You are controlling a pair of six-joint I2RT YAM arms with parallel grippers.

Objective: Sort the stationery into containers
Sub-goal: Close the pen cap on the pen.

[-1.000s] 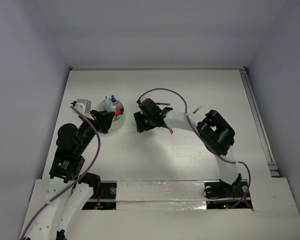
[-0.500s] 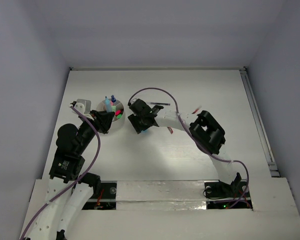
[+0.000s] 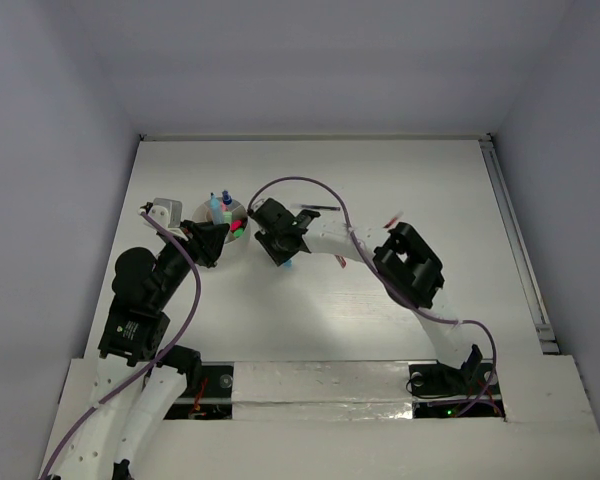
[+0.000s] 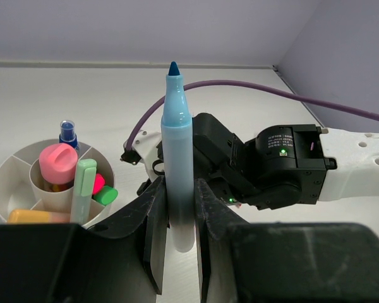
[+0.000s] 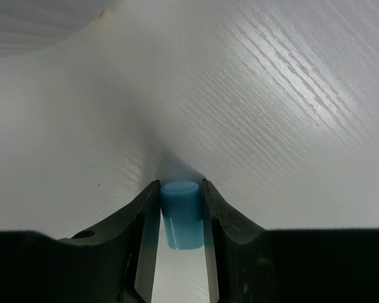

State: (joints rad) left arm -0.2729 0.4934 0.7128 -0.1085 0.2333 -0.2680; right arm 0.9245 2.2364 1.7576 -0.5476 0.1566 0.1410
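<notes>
While the left gripper clamps the blue marker upright near the white cup, the right gripper pinches a light-blue piece on the table; it should seat squarely before lifting

Soft, even light fell from overhead, and the white table read bright, with a pale glare patch on the near side of the jaws of the right gripper in the top view. Up close, sheen streaked the grain beyond and right of those jaws, and a soft grey shadow pooled just past the light-blue piece between them. Both wrist views showed the finger bases black and blurred, while the marker in the jaws of the left gripper was sharp.
</notes>
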